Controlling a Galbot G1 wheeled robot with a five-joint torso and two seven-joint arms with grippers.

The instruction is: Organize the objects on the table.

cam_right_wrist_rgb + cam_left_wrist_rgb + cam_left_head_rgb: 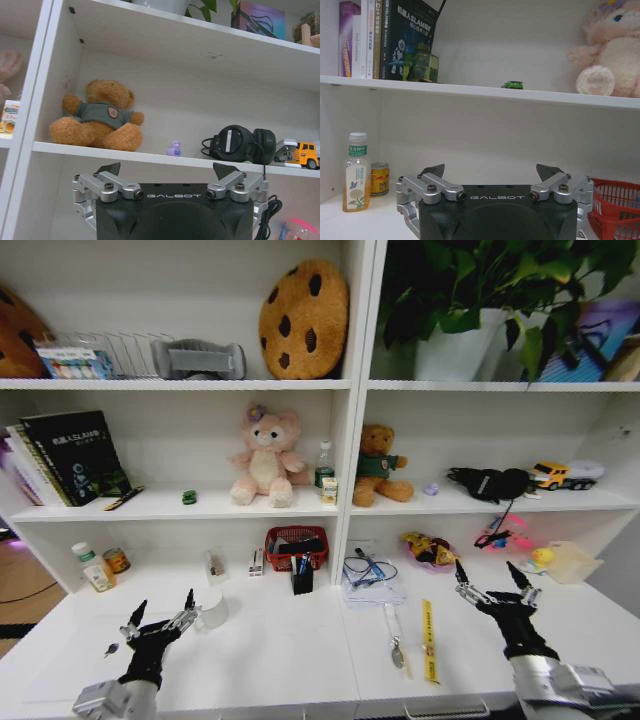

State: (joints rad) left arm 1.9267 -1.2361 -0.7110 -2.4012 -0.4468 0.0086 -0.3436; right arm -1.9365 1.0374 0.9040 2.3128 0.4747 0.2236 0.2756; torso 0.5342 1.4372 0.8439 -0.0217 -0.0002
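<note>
Our left gripper (162,612) hovers well above the table (280,650) on our left side, jaws spread and empty; our right gripper (493,581) hovers likewise on our right, spread and holding nothing.

Just beside the left gripper stands a white cup (212,606), and a small dark bit (110,649) lies near it toward the table's edge. We judge the cup the first hazard: a sweep of those fingers could tip it or shove it into the pen holder (301,578) in front of the red basket (296,543). To the left of the right gripper lie a spoon (394,640) and a yellow ruler (427,640), both flat on the table, so a grasp may skid and push them off the near edge. The cable (362,569) on the cloth could snag a finger.

The head view lays out the whole table. The left wrist view adds the green car (512,85) on the shelf, a bottle (355,172) and a can (379,179). The right wrist view gives the bear (99,116), purple duck (174,148) and headphones (241,144).
</note>
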